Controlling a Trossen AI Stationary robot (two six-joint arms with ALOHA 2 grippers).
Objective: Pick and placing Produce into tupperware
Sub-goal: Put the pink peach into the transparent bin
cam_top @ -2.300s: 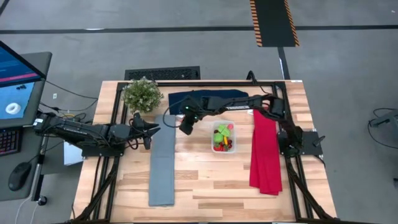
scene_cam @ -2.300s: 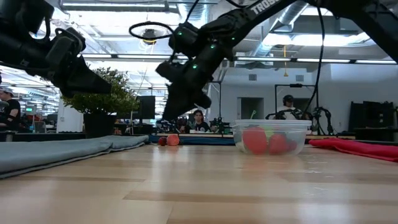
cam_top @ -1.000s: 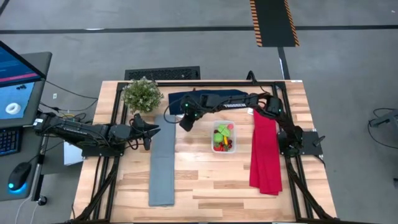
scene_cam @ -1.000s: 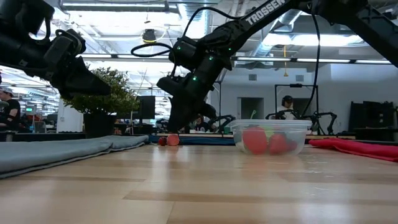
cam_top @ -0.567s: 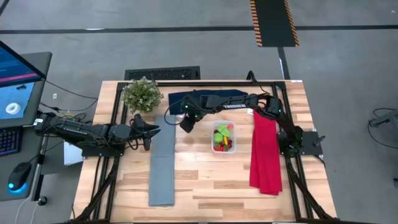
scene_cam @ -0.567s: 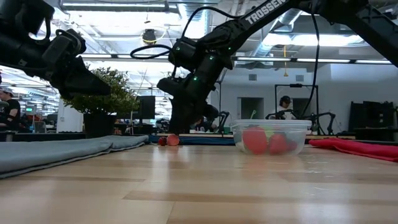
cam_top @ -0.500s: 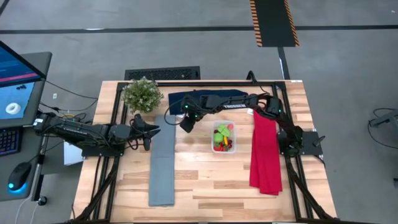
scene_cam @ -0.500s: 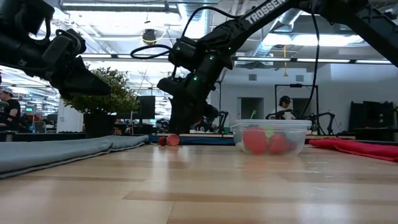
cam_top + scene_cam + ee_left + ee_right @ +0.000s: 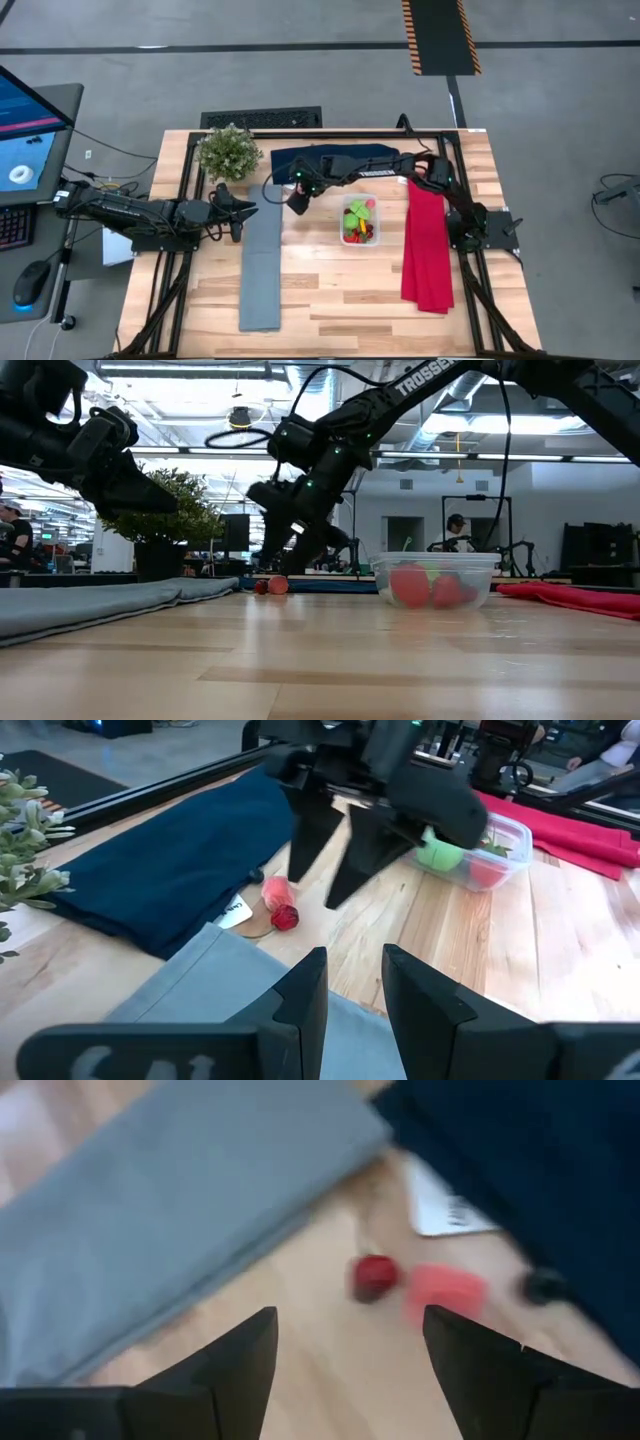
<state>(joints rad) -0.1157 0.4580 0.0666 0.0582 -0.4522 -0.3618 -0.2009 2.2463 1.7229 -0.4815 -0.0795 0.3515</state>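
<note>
A dark red cherry (image 9: 374, 1277) and a pale red piece (image 9: 445, 1292) lie on the bare wood beside the navy cloth (image 9: 335, 160). My right gripper (image 9: 349, 1315) hangs open just above them, its fingers pointing down, touching nothing. From the left wrist view it (image 9: 312, 892) stands over the cherry (image 9: 285, 917). The tupperware (image 9: 359, 220) sits right of it, holding red, green and yellow produce. My left gripper (image 9: 240, 215) waits above the grey cloth's far end, its fingers a little apart with nothing between them.
A potted plant (image 9: 228, 152) stands at the far left. A grey cloth (image 9: 262, 265) runs toward the near edge, and a red cloth (image 9: 427, 245) lies on the right. A white label (image 9: 236, 910) sticks out from under the navy cloth. People show in the room behind.
My right gripper has opened its fingers wide while staying over the cherry and the pale red piece. Both pieces lie where they were.
</note>
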